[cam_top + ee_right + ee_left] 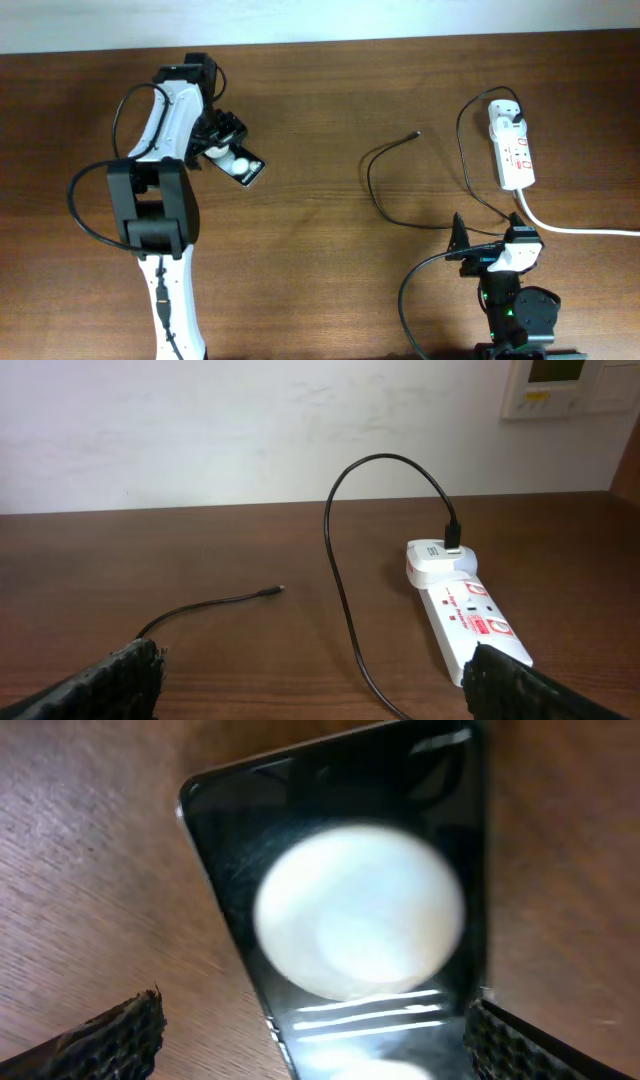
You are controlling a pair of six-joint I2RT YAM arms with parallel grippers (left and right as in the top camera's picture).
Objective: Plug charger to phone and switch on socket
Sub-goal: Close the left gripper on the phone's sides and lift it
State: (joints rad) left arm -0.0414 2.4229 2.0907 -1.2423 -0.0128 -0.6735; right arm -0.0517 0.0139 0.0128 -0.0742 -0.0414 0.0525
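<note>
The phone (249, 170) lies flat at the table's far left, black and glossy with white round blobs on its face. In the left wrist view the phone (225, 830) fills the middle of the frame. My left gripper (230, 150) hovers right over it, open (315, 1045), one finger on each side of it, the left finger clear of its edge. The charger's white adapter (505, 112) sits plugged in the socket (515, 155) at the far right. Its thin black cable loops to a loose tip (417, 133). My right gripper (490, 242) is open (315, 680) and empty, near the front edge, short of the socket (470, 622).
The socket's thick white cord (580, 230) runs off the right edge. The charger cable (340, 590) crosses the wooden table (320, 250) between my right gripper and the socket. A white wall stands behind the table's far edge.
</note>
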